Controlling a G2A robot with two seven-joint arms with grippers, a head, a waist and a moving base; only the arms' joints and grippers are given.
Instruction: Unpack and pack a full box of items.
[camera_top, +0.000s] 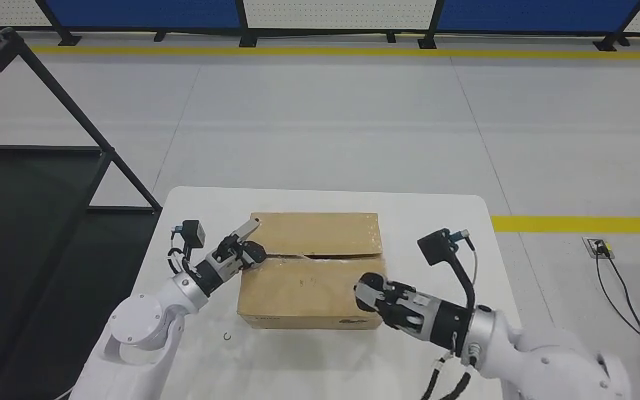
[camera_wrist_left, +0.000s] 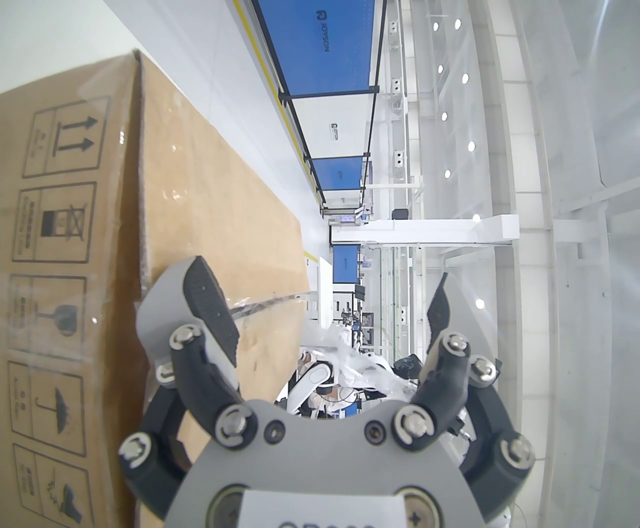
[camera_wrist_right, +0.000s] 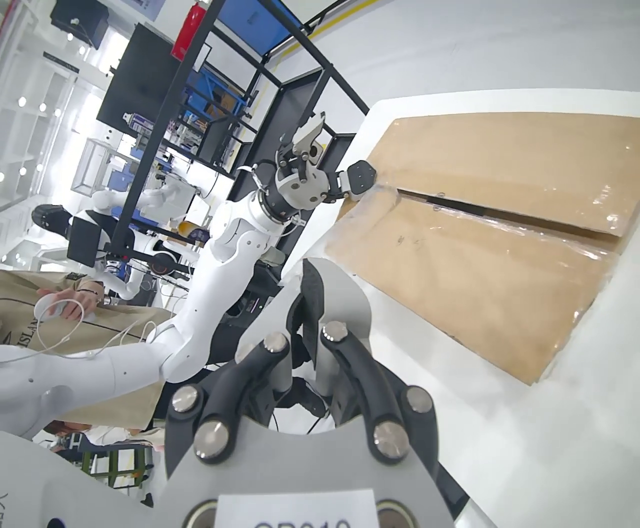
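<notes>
Middle of the table (camera_top: 440, 225): box (camera_top: 305, 290), long axis side to side, flaps (camera_top: 315, 232) down, seam (camera_top: 325, 255) running lengthwise. At its left end, by the seam: left gripper (camera_top: 250, 243), jaws apart. At the right front corner: right gripper (camera_top: 365, 291), jaws together.

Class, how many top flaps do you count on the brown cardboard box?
2. The far flap lies beyond the centre seam; the near flap lies on the robot's side. Inner flaps may be hidden.

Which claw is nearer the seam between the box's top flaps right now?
Left. The left claw is at one end of the seam on the box; the right claw is at the box's near corner, off it.
</notes>
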